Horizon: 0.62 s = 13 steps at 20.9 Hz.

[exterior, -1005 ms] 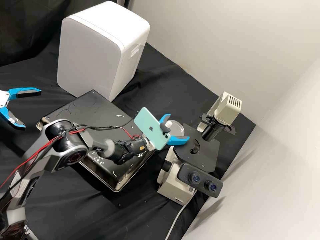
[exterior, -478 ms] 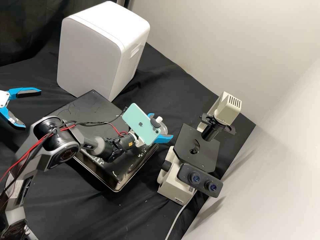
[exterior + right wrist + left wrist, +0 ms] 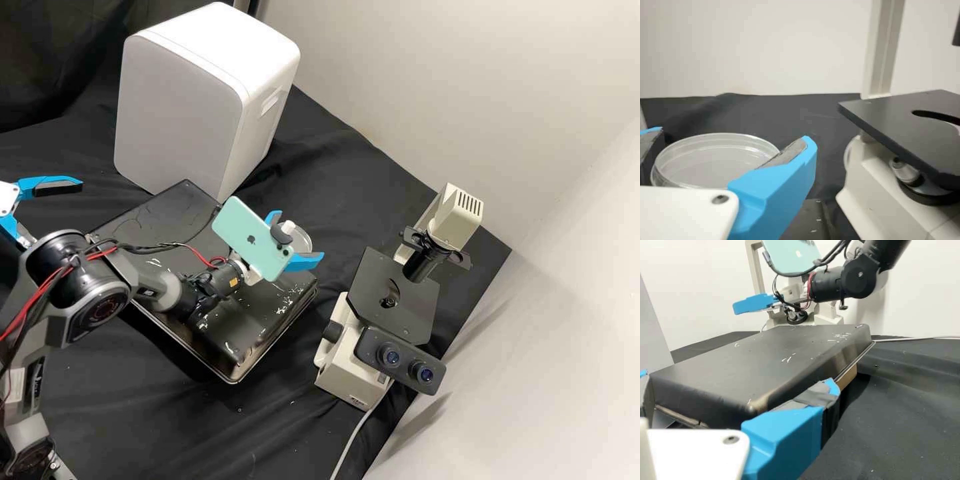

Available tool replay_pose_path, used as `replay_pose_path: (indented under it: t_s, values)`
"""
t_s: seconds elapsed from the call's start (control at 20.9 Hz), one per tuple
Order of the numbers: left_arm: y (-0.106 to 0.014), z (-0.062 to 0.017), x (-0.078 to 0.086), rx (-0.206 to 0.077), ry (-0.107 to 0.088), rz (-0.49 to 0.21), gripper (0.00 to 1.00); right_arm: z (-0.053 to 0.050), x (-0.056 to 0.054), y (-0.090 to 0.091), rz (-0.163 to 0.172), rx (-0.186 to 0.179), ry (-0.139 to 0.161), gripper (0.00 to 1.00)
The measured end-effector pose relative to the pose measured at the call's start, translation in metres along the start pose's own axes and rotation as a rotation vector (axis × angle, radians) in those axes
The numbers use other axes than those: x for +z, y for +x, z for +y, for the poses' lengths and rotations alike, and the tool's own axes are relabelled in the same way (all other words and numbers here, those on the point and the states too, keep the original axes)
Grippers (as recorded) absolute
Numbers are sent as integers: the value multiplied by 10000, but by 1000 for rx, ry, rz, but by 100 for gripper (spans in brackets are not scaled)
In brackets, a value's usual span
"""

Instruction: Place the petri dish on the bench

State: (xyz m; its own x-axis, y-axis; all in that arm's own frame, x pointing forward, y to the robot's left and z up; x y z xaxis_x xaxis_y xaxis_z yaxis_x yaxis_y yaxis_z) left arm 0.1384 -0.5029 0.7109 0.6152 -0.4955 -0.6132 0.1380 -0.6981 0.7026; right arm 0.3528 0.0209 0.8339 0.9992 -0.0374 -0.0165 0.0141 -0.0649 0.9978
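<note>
Looks like the carry step: the right gripper (image 3: 297, 239) has its fingers clamped on the petri dish (image 3: 300, 235), which hangs in the air just beside the microscope (image 3: 380, 320). Next up it needs bare desk (image 3: 333, 167), a slow lowering, then letting go. The right wrist view shows the dish clear and empty; the high view adds the black slab (image 3: 167, 213) under it, plus the left gripper (image 3: 30, 207) spread wide, holding nothing, well away from the microscope.

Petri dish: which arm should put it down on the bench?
Right. The right gripper holds the petri dish above the black tray; the left gripper sits open, empty, past the tray's left end.
</note>
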Motion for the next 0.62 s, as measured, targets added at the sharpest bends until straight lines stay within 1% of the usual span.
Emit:
replay_pose_path:
  t_s: [0.19, 0.38, 0.43, 0.48, 0.62]
  values:
    - [0, 0, 0, 0, 0, 0, 100, -80, -96, -200, 51, -4, 1, 0]
    - [0, 0, 0, 0, 0, 0, 100, -143, -138, -360, 83, -9, 2, 0]
    - [0, 0, 0, 0, 0, 0, 100, -169, -140, -396, 87, -14, 2, 0]
    - [0, 0, 0, 0, 0, 0, 100, -195, -133, -421, 85, -23, 3, 0]
    - [0, 0, 0, 0, 0, 0, 100, -263, -90, -481, 68, -49, 3, 0]
